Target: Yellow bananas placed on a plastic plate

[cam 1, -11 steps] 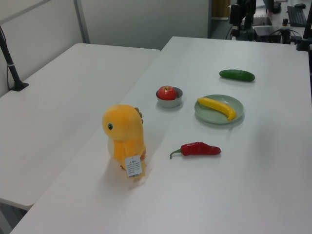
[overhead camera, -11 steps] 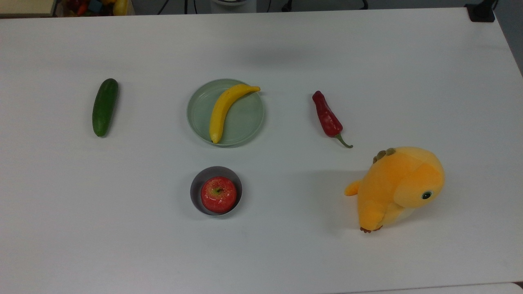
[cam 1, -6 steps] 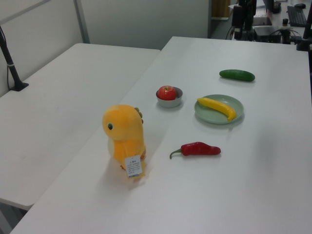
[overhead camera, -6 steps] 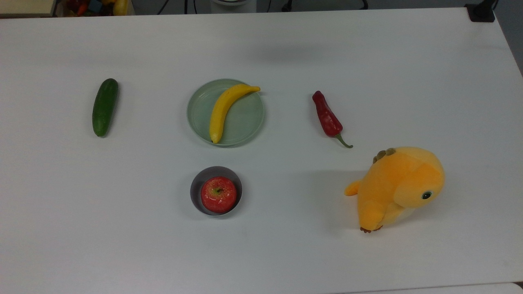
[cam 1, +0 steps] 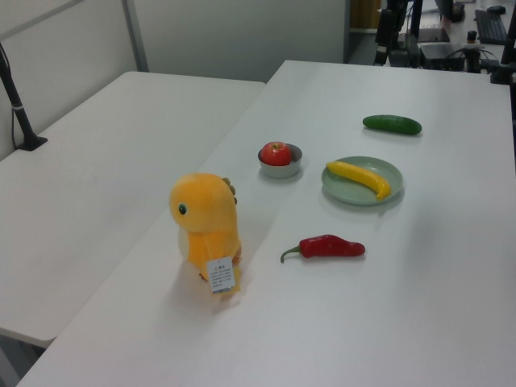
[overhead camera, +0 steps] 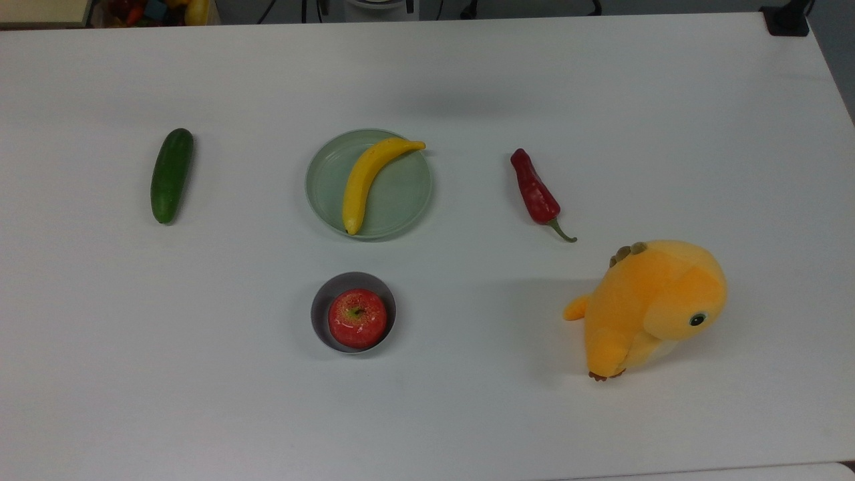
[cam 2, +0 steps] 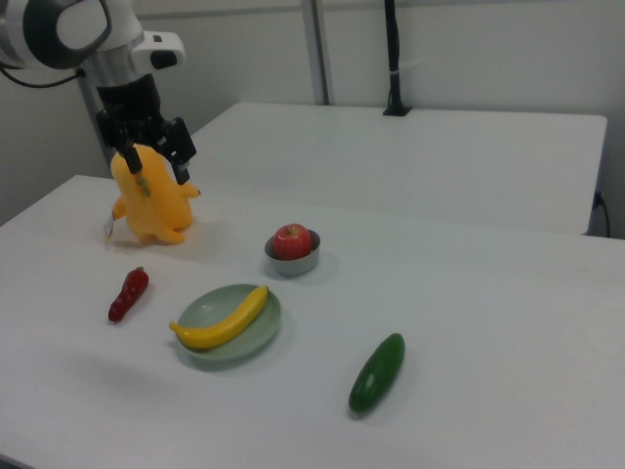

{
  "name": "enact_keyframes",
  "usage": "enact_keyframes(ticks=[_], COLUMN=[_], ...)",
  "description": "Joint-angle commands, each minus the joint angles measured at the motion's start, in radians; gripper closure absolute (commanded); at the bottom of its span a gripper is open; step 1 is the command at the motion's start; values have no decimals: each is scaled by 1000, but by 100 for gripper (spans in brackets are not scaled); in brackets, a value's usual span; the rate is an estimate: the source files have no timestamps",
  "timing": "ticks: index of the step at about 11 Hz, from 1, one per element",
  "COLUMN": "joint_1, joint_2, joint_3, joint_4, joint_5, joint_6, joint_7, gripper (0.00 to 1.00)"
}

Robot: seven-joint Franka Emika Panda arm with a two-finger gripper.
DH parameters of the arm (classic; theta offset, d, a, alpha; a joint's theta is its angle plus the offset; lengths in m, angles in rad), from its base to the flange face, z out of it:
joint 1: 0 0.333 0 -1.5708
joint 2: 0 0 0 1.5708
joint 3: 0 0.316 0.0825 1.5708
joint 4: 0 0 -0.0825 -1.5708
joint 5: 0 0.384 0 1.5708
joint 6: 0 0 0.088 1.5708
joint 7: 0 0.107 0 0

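yellow banana overhangs plastic plate (overhead camera: pixel 407 194) rim.

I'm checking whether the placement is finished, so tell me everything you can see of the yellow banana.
The yellow banana is one curved, smooth, glossy piece that looks like plastic, with an orange-tinged stem tip. It lies flat on the pale green plate, spanning it; in the top view the stem tip reaches the rim at upper right and the blunt end sits near the lower rim. It touches only the plate, and the gripper hangs open well away from it.
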Motion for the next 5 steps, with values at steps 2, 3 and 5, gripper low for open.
enact_keyframes(ticks=[2, 3, 5], joint_1=[26, 26, 28], joint_2=[-36, -35, -35], joint_3=[-23, -23, -23], joint_4=[-51, -49, -49], joint_5=[-3, -5, -3], joint_6=[21, 21, 19], joint_7=[-21, -21, -15], gripper=[0, 0, 0])
